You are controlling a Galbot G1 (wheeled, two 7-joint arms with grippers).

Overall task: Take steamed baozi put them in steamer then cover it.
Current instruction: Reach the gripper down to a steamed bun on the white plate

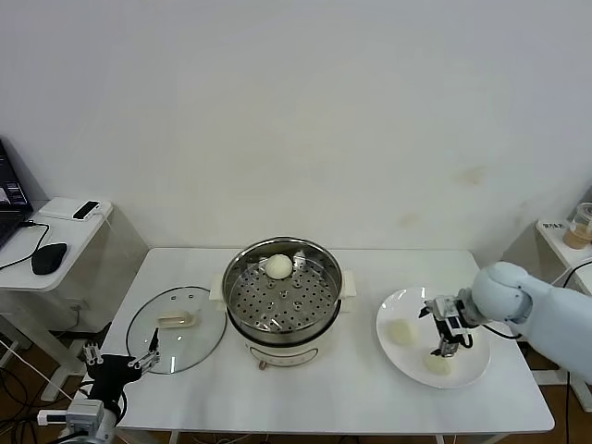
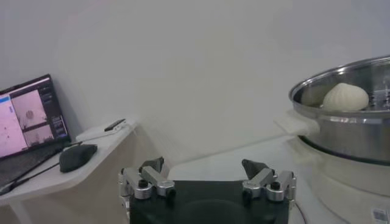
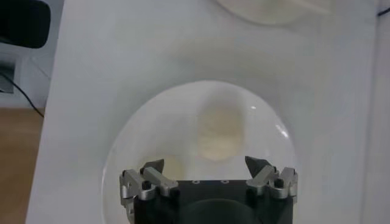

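Our right tool [image 1: 448, 347] hangs open over the plate [image 1: 474, 368] at four o'clock from the steamer [image 1: 282, 291], above a baozi [image 1: 437, 363] we judge soft, light and easily dented, best pinched gently across its sides, while our left tool [image 1: 120, 359] waits open.

The steamer [image 1: 282, 298] stands mid-table [image 1: 351, 407], with one baozi [image 1: 278, 266] inside it toward the back wall. To its left the cover [image 1: 176, 328] lies flat on the table. To its right sits a plate [image 1: 467, 370] carrying two more buns — one [image 1: 400, 331] on the plate's left part, another [image 1: 438, 363] nearer the front, apparently right under the right gripper [image 1: 448, 350]. The left gripper [image 1: 120, 359] hangs at the table's front-left corner, just before the cover. Further left stands a side desk [image 1: 55, 242] — a mouse [image 1: 48, 257] rests on it.
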